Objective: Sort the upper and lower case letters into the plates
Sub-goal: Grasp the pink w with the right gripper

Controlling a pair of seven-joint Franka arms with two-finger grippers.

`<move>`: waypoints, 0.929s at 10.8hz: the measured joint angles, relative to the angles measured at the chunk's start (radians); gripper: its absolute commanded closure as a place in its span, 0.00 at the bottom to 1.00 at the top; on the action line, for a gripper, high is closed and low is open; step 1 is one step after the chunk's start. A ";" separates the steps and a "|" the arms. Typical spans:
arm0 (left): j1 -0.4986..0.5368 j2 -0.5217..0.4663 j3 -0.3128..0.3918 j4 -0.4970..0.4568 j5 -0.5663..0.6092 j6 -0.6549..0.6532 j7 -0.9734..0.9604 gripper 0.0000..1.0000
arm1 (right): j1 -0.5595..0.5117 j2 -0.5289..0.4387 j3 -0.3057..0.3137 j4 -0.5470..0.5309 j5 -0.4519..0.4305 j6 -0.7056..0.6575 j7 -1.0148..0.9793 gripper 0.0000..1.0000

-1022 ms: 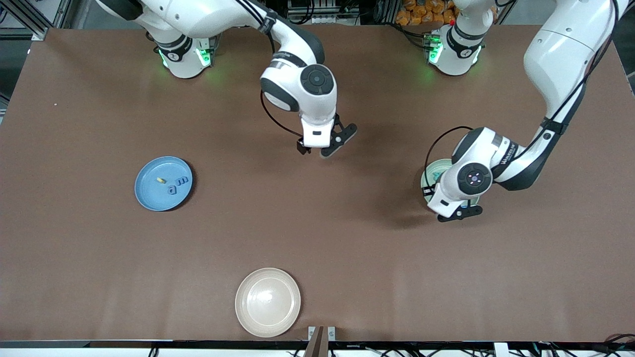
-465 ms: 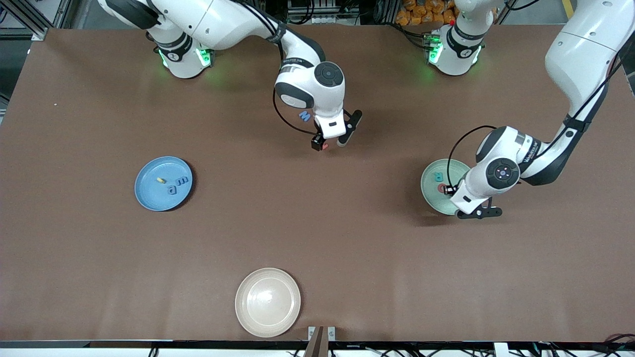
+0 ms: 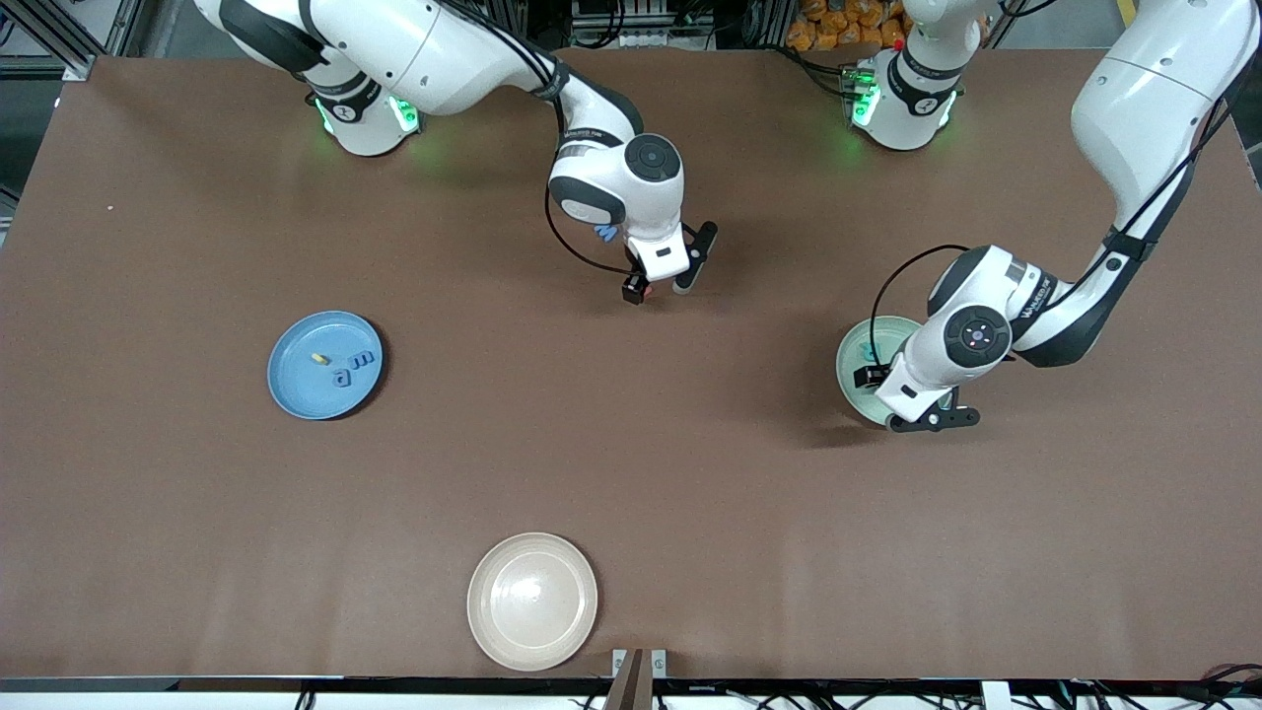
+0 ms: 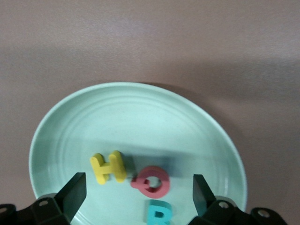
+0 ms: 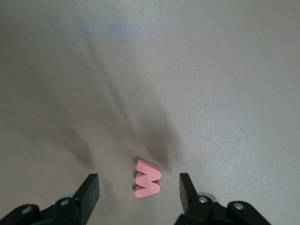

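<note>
Under the left tool (image 3: 912, 406), half-hidden mint plate (image 3: 856, 355).

Both arms reach out w/ wrists bent down; left claw (image 4: 136, 197) & right claw (image 5: 138, 197) spread wide.

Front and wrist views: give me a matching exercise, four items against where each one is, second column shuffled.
Items:
1. yellow H
2. pink W
3. blue m
4. left gripper

Places:
A. in the blue plate
B. on the bare table, between the right gripper's open fingers
C. in the mint plate, beside the red Q
D. open, over the mint plate

Pairs: 1-C, 2-B, 3-A, 4-D
</note>
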 measured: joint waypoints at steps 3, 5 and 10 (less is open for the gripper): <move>-0.004 0.000 -0.032 -0.001 -0.001 0.000 -0.075 0.00 | -0.002 0.001 -0.001 0.000 0.000 0.000 -0.001 0.31; -0.019 0.001 -0.042 0.001 -0.004 0.005 -0.112 0.00 | -0.002 0.003 -0.002 0.000 0.000 0.000 -0.001 0.31; -0.071 0.013 -0.043 0.031 -0.006 0.007 -0.239 0.00 | -0.004 0.020 -0.004 0.000 -0.020 0.000 -0.001 0.36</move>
